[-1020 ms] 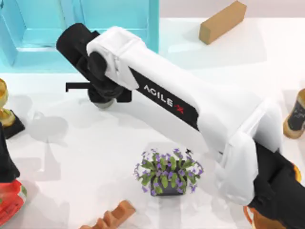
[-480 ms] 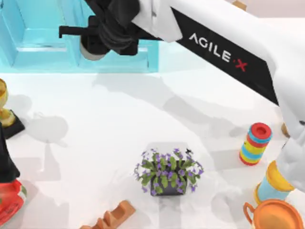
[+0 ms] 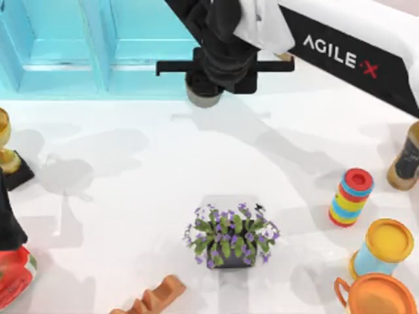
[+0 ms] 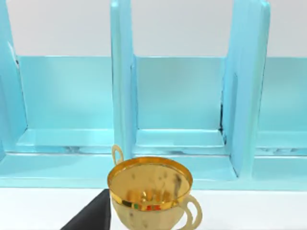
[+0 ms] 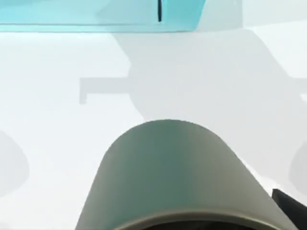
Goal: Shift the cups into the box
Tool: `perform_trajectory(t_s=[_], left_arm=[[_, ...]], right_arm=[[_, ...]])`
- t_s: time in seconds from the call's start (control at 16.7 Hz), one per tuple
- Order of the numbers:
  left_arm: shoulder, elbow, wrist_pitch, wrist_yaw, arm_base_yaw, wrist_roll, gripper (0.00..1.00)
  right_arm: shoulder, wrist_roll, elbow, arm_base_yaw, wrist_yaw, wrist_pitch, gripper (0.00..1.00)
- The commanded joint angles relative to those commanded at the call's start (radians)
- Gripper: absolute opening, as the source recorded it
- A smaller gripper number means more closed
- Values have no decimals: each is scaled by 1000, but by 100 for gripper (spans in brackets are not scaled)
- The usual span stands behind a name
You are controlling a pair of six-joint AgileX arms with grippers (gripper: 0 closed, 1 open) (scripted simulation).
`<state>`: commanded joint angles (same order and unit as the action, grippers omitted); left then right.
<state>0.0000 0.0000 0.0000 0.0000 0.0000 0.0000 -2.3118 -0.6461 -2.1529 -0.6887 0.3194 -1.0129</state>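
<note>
A dark grey-olive cup point(image 3: 205, 98) hangs under my right gripper point(image 3: 208, 84), which is shut on it. They are above the table at the front right corner of the light-blue box point(image 3: 65, 82). The right wrist view has the cup point(image 5: 184, 172) close up, with white table beneath it and the box's front wall point(image 5: 96, 21) beyond. Tall dividers point(image 4: 123, 91) split the box into compartments in the left wrist view. My left arm point(image 3: 6, 219) is parked at the table's left edge.
A gold trophy point(image 3: 5, 147) stands at the left, in front of the box. A potted plant point(image 3: 230, 239) sits mid-table. At the right are a ring stack point(image 3: 351, 196), a yellow-lidded canister point(image 3: 383, 252), an orange pot point(image 3: 376, 297) and a brown bottle point(image 3: 406, 160).
My right arm has carried the cup from the table in front of the box up over the box, then right to its front right corner. The left arm has not moved.
</note>
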Motion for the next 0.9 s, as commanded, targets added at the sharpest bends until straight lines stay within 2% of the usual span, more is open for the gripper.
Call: perform_trajectory(t_s=[0.3, 0.48, 0.66, 0.9], left_arm=[[0, 0, 0, 0, 0, 0, 100], [0, 0, 0, 0, 0, 0, 100], [0, 0, 0, 0, 0, 0, 100], [0, 0, 0, 0, 0, 0, 100]], right_arm=[[0, 1, -1, -3, -1, 0, 0], [34, 62, 13, 62, -5, -9, 0], [104, 209, 53, 216, -23, -38, 0], [227, 488, 149, 510, -83, -106, 0]])
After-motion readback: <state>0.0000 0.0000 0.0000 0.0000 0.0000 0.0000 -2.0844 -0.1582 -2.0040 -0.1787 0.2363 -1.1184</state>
